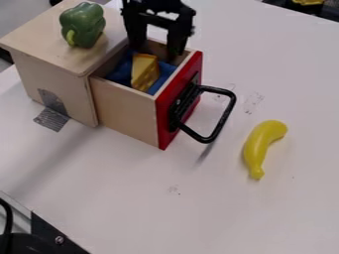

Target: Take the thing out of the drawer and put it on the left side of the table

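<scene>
The black gripper hangs at the top of the camera view, over the back part of the drawer. Its two fingers stand wide apart, with their tips low near the drawer's rear wall. The wooden drawer is pulled out and has a red front with a black handle. Inside it a yellow cheese wedge leans on a blue cloth-like thing. The wedge is in front of the fingers, and I see nothing held between them. The white table spreads around the wooden box.
A green pepper rests on top of the wooden box, left of the gripper. The black handle juts out to the right. A yellow banana lies on the table at the right. Grey tape fixes the box's side to the table.
</scene>
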### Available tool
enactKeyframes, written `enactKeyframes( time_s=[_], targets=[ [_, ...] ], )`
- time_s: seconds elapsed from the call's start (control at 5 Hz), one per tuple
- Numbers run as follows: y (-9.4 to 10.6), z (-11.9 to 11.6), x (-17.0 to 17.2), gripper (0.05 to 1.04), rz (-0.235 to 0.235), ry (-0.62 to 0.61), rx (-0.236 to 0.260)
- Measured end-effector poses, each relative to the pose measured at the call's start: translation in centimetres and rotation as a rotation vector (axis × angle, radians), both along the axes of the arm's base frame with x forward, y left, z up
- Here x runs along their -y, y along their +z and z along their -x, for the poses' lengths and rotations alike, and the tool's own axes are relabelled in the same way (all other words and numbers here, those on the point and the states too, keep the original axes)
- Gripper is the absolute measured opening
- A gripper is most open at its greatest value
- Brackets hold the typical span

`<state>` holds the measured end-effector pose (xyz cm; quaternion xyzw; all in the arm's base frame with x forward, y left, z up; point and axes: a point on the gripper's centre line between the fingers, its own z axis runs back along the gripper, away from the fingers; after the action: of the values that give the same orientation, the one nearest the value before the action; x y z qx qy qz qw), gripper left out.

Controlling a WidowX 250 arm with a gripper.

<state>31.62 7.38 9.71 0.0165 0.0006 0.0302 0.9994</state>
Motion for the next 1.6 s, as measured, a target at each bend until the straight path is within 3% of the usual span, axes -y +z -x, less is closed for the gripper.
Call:
enactKeyframes(
  time_s=[0.2,0.6,1.2,1.4,1.6],
  targets=[
    [-1.7,0.6,-1.1,0.997,0.009,0.053,-0.038],
    [-3.0,0.9,-1.3,0.997,-0.023,0.045,-0.059],
    [-3.0,2.0,-0.9,0.999,-0.088,0.002,-0.079],
    [-2.6,2.3,-0.8,0.999,-0.136,-0.037,-0.08],
    [-2.8,2.8,-0.9,0.943,-0.148,-0.055,-0.096]
  ],
)
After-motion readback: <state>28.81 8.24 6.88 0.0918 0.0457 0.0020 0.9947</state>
